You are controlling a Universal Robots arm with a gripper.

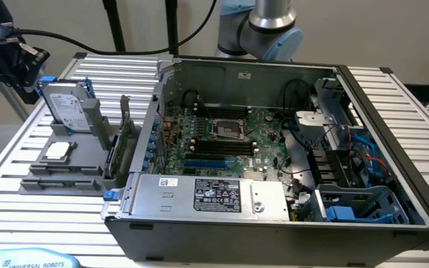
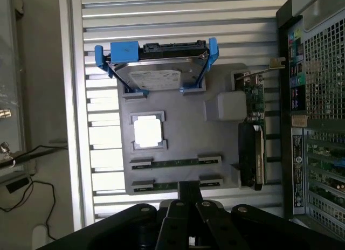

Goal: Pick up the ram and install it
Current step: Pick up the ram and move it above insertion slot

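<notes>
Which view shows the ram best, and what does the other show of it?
The wrist view: it looks down on the ram, a thin green strip seen end to end in a slot of the grey holder. The exterior view gives a low, slanted glimpse of it at its left.

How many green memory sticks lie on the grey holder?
2. One thin green ram stick lies in the grey plastic holder beside the square silver processor; the second ram stick lies parallel, partly behind the gripper.
</notes>
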